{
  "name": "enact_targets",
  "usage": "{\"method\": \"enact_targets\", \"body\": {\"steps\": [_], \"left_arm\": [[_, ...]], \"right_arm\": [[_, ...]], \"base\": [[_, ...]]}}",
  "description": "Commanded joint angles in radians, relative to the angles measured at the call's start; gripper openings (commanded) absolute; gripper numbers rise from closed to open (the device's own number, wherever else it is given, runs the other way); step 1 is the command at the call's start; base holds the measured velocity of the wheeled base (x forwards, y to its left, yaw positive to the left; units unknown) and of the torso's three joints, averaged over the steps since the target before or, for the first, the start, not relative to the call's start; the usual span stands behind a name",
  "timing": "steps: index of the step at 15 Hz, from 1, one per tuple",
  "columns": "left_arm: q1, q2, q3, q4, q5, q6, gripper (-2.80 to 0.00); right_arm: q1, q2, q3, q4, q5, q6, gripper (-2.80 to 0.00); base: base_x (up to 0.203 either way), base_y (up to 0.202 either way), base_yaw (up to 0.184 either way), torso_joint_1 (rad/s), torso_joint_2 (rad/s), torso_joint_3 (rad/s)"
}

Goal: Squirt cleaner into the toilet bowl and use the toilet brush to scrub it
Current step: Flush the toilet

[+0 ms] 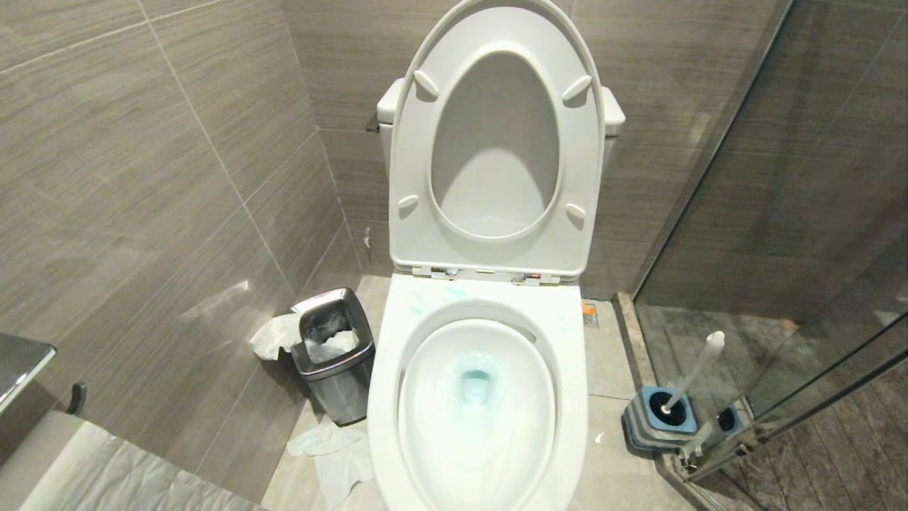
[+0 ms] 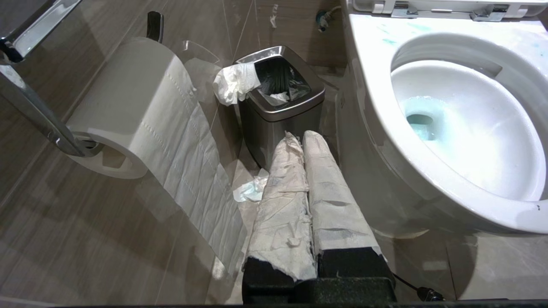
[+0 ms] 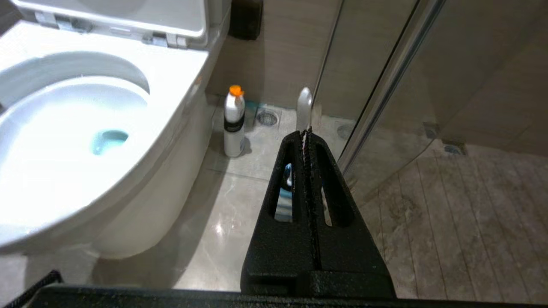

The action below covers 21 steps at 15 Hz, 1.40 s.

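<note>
The toilet bowl point(image 1: 477, 397) fills the frame's lower centre, cleaner point(image 1: 475, 387) tinting its water; the toilet brush point(image 1: 691, 372) stands lower right; left pincer point(image 2: 298, 136) and right pincer point(image 3: 305, 133) both closed, empty

Left claw point(image 2: 299, 141) wrapped in white tissue, right claw point(image 3: 305, 134) black, slotted

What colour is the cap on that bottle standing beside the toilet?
Orange. The cap tops a white bottle with a black band; the right wrist view shows it best.
</note>
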Motion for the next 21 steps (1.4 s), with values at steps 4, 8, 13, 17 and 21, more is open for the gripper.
{"method": "enact_targets", "body": {"steps": [4, 8, 13, 17, 21], "left_arm": [[0.0, 0.002, 0.002, 0.0, 0.0, 0.0, -2.8], [0.0, 0.002, 0.002, 0.0, 0.0, 0.0, -2.8], [0.0, 0.002, 0.002, 0.0, 0.0, 0.0, -2.8], [0.0, 0.002, 0.002, 0.0, 0.0, 0.0, -2.8], [0.0, 0.002, -0.002, 0.008, -0.002, 0.014, -2.8]], "right_arm": [[0.0, -0.005, 0.113, -0.087, 0.077, -0.013, -2.8], [0.0, -0.005, 0.111, -0.026, 0.087, 0.001, -2.8], [0.0, -0.005, 0.111, -0.026, 0.091, 0.045, -2.8], [0.0, -0.005, 0.111, -0.026, 0.088, 0.054, -2.8], [0.0, -0.005, 0.111, -0.026, 0.088, 0.054, -2.8]], "base": [[0.0, 0.0, 0.0, 0.0, 0.0, 0.0], [0.0, 0.0, 0.0, 0.0, 0.0, 0.0], [0.0, 0.0, 0.0, 0.0, 0.0, 0.0], [0.0, 0.0, 0.0, 0.0, 0.0, 0.0], [0.0, 0.0, 0.0, 0.0, 0.0, 0.0]]}}
